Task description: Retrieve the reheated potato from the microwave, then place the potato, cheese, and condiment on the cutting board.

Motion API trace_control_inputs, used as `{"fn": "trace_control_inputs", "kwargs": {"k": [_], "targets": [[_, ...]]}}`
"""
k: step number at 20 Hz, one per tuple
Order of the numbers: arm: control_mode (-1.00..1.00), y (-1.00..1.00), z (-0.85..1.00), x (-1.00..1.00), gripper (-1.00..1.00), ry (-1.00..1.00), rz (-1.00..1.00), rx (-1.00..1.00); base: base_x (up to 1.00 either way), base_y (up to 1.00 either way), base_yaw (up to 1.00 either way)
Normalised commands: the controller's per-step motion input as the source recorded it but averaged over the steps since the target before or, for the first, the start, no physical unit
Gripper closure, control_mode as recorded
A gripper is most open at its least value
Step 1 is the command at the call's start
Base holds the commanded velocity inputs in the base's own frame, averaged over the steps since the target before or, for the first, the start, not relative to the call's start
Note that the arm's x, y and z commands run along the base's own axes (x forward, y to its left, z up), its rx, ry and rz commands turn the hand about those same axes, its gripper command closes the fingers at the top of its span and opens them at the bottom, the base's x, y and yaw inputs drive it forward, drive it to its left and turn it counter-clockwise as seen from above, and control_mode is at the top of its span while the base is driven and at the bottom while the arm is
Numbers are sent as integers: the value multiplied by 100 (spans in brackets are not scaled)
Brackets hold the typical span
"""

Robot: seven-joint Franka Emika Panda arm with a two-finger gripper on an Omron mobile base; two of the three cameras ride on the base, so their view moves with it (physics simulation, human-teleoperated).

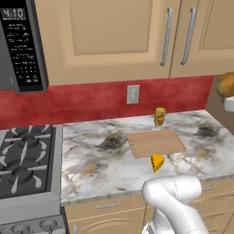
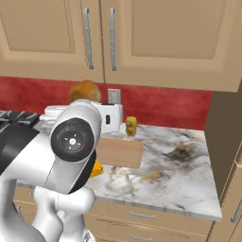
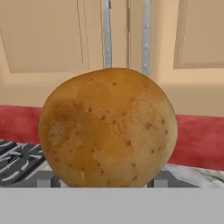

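Inspector: Report the hand first.

Assessor: In the hand view the rough golden-brown potato (image 3: 108,127) sits right in front of the camera, the dark finger tips (image 3: 158,179) showing at either flank. The gripper (image 3: 103,181) stands wide and pinches the potato between its jaws.

Inspector: Where is the destination?

Assessor: The left base view shows the thin light-brown wooden cutting board (image 1: 156,142) bare on the marble counter (image 1: 96,160). The yellow-orange cheese wedge (image 1: 157,162) lies just off the board's near edge; the small yellow condiment bottle (image 1: 160,116) stands just behind the board. The dark grey microwave (image 1: 20,43) hangs further left.

Inspector: Advice for the step?

Assessor: I judge the carry is under way. Bring the potato over bare board, lower until it rests, then release; it is rounded and may roll.

Inspector: Differences between views?

Assessor: The right base view puts the potato (image 2: 85,91) above the counter, left of the board; the arm hides most of the cheese there.
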Motion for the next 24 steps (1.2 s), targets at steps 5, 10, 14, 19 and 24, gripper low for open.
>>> {"fn": "trace_control_inputs", "kwargs": {"k": [5, 10, 14, 19, 24], "targets": [[-100, 0, -35, 54, 100, 0, 6, 0, 0, 0, 0], [-100, 0, -41, 44, 100, 3, 8, 0, 0, 0, 0], [-100, 0, -46, 21, 100, 1, 10, 0, 0, 0, 0], [-100, 0, -42, 25, 100, 2, 12, 0, 0, 0, 0], [-100, 0, -40, 52, 100, 6, 12, 0, 0, 0, 0]]}}
